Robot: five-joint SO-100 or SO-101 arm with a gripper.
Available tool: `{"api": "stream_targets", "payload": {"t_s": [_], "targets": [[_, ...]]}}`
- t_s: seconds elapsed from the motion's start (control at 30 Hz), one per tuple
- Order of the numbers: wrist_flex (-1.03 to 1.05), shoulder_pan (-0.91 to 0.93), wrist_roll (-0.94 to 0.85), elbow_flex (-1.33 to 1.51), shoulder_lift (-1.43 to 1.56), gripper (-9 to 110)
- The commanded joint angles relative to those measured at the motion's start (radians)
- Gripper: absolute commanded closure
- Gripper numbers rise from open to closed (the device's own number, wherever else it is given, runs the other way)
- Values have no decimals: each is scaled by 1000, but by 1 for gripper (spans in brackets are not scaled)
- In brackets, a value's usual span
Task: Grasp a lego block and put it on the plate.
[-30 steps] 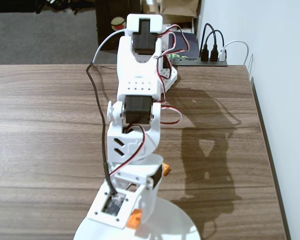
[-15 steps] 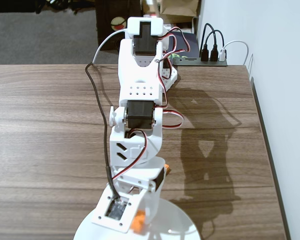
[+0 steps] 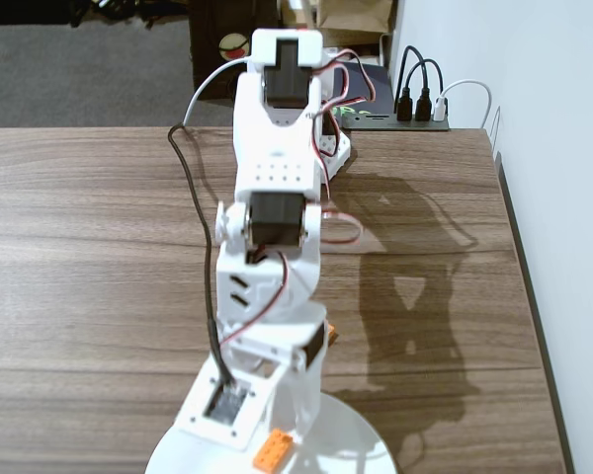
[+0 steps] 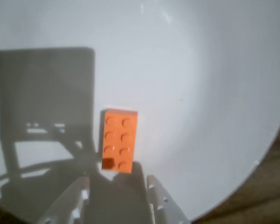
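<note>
An orange lego block (image 4: 120, 141) lies flat, studs up, on the white plate (image 4: 200, 93). My gripper (image 4: 116, 184) hangs just above the plate. Its two white fingers are apart and empty, and the block's near end lies just beyond the fingertips, outside the jaws. In the fixed view the arm (image 3: 272, 227) bends forward over the plate (image 3: 351, 434), and the block (image 3: 274, 451) shows beside the gripper head at the bottom edge. A small orange piece (image 3: 332, 334), apparently the second block, peeks out on the table beside the arm, mostly hidden.
The wooden table (image 3: 89, 257) stretches to both sides of the arm. A black cable (image 3: 210, 286) runs along the arm. A power strip with plugs (image 3: 420, 104) sits at the far right by the wall. The plate's rim meets the table at the right in the wrist view (image 4: 266, 186).
</note>
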Motion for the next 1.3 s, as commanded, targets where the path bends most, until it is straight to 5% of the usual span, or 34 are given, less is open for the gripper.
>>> {"api": "stream_targets", "payload": {"t_s": [0.0, 0.57, 0.83, 1.27], "targets": [[12, 5, 17, 38, 147, 85], [-58, -35, 173, 788, 842, 89], [-86, -48, 272, 1092, 1126, 101], [-118, -97, 632, 1508, 1559, 101]]}}
